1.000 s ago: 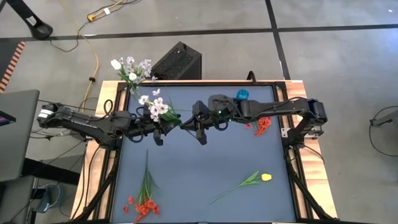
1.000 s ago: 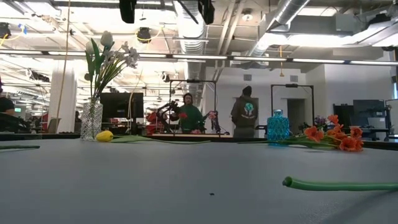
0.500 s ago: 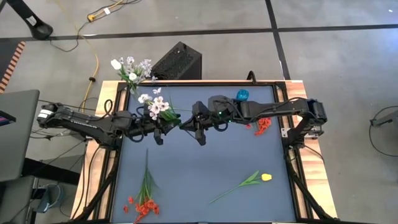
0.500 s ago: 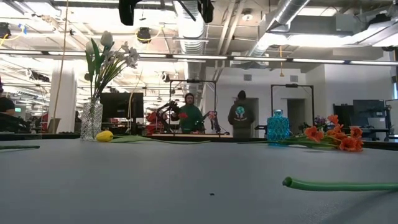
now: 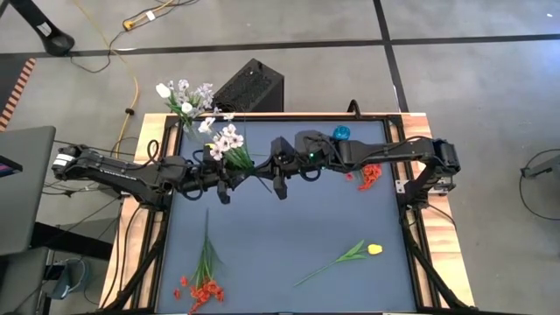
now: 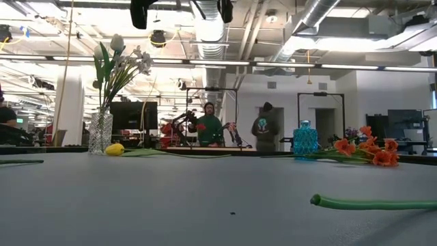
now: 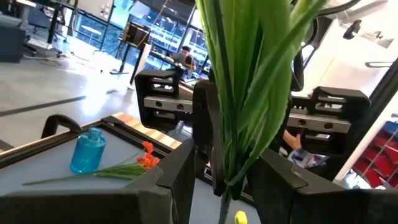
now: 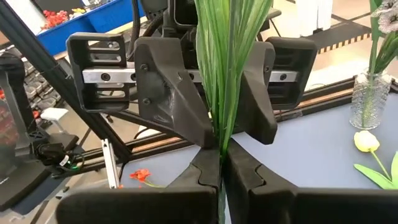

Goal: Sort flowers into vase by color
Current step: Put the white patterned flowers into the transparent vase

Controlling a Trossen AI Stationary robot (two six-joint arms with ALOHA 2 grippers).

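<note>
White-bloom flower (image 5: 229, 140) is held up over the far-left part of the tabletop (image 5: 289, 227), between the two arms; in the high view its stem runs roughly from the blooms at far-left down toward the tabletop's middle, blooms toward the far-left corner. Right pincer (image 5: 278, 182) is pinched tight on the green stem, fingers (image 8: 249, 180) meeting on it in the right wrist view. Left pincer (image 5: 220, 189) sits just beside it with the leafy stem (image 7: 249, 87) between its fingers (image 7: 180, 180); fingers are apart around the leaves, can't tell if they actually press on the stem. Flower: cluster of small white/pale blooms, long flat green leaves bunched along a thin stem. Other flowers lie flat: red-orange one (image 5: 203, 278) near-left, stem pointing away from the near edge, blooms nearest that edge; yellow tulip (image 5: 360, 252) near-right, lying diagonally, bloom to the right; another red-orange one (image 5: 369, 173) at far-right just beside the right arm. Clear glass vase (image 6: 100, 131) at the far-left corner already holds white blooms (image 5: 185, 94); small blue vase (image 5: 340, 133) on the far edge near the right arm. Tabletop is a dark blue-grey mat in a wood-edged frame with black rails. Low view shows a green stem end (image 6: 372, 202) lying close to the camera and an open workshop behind, with ceiling ducts, strip lights and two people (image 6: 208, 126) standing far off.
</note>
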